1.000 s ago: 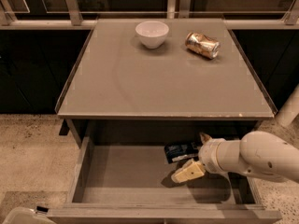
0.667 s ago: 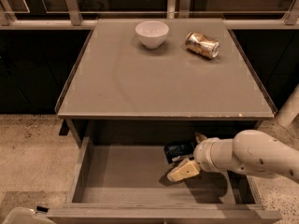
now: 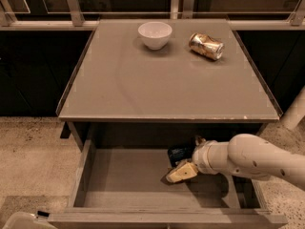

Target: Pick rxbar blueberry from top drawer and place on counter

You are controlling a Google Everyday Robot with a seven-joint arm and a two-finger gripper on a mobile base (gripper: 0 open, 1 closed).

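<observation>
The rxbar blueberry [image 3: 178, 153], a dark flat bar, lies in the open top drawer [image 3: 124, 178] toward its back right. My gripper [image 3: 189, 156] reaches in from the right, low inside the drawer, right at the bar. One pale finger [image 3: 181, 172] lies in front of the bar and the other finger [image 3: 199, 140] shows behind it, so the gripper is open with the bar between the fingers. The bar rests on the drawer bottom. The counter [image 3: 167, 85] above the drawer is a flat grey-tan tabletop.
A white bowl [image 3: 155, 34] and a shiny gold-and-white can [image 3: 206, 46] on its side sit at the back of the counter. The counter's front edge overhangs the back of the drawer. The drawer has low side walls [image 3: 82, 168]. Speckled floor lies to the left.
My gripper has shifted a little to the left inside the drawer, its front finger sliding along beside the bar. The bar, bowl and can have not moved.
</observation>
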